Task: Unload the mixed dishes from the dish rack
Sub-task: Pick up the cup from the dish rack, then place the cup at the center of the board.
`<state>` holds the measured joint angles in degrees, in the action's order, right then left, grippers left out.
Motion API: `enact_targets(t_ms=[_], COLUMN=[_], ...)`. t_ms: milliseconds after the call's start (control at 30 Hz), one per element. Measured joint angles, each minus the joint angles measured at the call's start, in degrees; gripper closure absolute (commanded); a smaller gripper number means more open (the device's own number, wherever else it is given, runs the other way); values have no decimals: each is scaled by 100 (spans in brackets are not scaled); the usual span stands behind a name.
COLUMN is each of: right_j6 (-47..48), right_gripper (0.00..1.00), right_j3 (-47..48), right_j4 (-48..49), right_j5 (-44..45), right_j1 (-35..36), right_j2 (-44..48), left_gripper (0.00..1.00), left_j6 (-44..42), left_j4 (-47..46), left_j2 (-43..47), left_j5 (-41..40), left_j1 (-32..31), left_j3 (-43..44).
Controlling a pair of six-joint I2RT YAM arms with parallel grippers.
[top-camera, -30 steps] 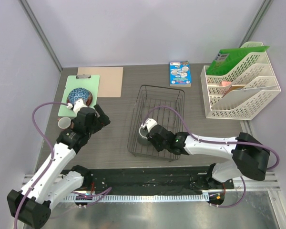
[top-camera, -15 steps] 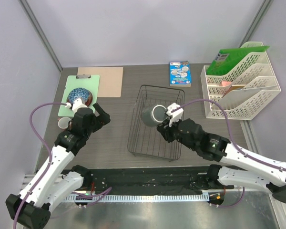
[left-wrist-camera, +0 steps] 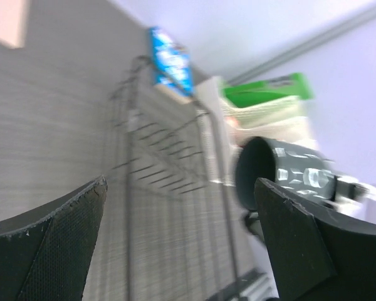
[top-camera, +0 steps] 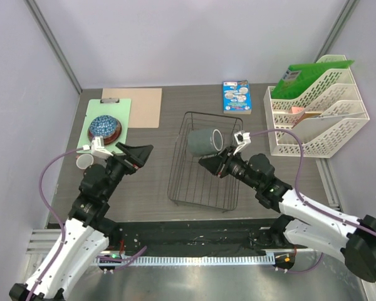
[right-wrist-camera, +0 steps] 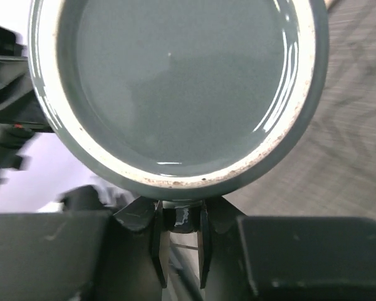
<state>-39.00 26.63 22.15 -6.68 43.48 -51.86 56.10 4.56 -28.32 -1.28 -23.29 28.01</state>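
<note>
My right gripper [top-camera: 214, 164] is shut on the handle of the grey-green mug [top-camera: 205, 142], holding it on its side above the black wire dish rack [top-camera: 203, 188]. The right wrist view looks at the mug's underside [right-wrist-camera: 175, 81], with the handle pinched between the fingers [right-wrist-camera: 158, 241]. My left gripper [top-camera: 138, 152] is open and empty, raised left of the rack. Its wrist view shows the rack [left-wrist-camera: 169, 188] and the mug [left-wrist-camera: 282, 172]. The blue-and-white bowl sits on the dark red plate [top-camera: 116, 133]. The white cup [top-camera: 83, 162] stands beside them.
A green clipboard [top-camera: 99, 113] and a tan board [top-camera: 143, 105] lie at the back left. A blue box [top-camera: 237, 96] lies behind the rack. A white tiered file tray [top-camera: 316, 119] with a green folder stands at the back right.
My right gripper has lifted the mug out of the rack and up toward the back. My left arm has risen and swung right, away from the plate and bowl.
</note>
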Motion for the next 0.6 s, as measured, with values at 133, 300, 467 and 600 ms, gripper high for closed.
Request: enact_targets(t_ms=[133,300,467,600], right_j6=[-870,-1799,-2100,-2111], right_gripper=[99,98,99,99], right_j3=[-195,-321,-328,-328], right_j4=[1349,3101,3731,3899], right_j5=[-636,-1167,-1311,-1338], right_j1=[-107,-125,28,247], right_j2=[-586,-1342,-1639,-1768], left_gripper=[9,11,13,14], left_j6=[199,348,354,374], left_j4=[-887,-1609,-1888,-2153], left_j2=[-249,-1036,-1281,-1320], left_j5=[708,1582,1915,2046], left_j1=[0,-2,-2,-2], left_j3=[-79,17,17,20])
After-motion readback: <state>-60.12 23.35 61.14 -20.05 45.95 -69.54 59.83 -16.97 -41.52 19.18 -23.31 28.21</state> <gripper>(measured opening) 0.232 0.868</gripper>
